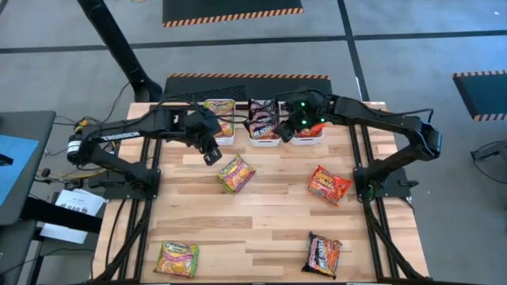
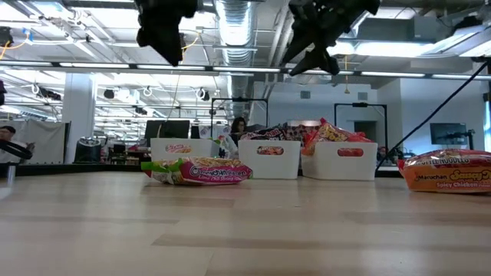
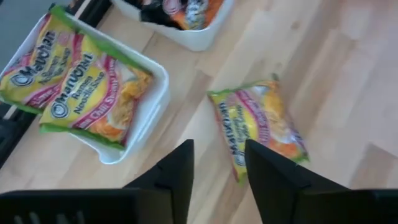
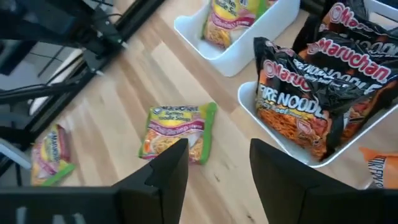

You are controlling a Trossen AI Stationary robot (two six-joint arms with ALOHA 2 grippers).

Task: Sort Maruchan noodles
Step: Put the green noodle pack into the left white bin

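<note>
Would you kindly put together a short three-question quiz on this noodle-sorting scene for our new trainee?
1. True or false: the left pincer is holding a packet.
2. How many noodle packets lie loose on the table, outside the bins?
A) two B) four C) six
3. Fill in: the middle bin holds packets that are mostly ____ in colour.

Key
1. False: its fingers stand apart with nothing between them, hanging above the loose green-yellow packet by the left bin.
2. B: that packet, a second green-yellow packet at the near left, a red-orange packet and a dark packet.
3. Dark brown-black. The right pincer hangs empty near it.
</note>
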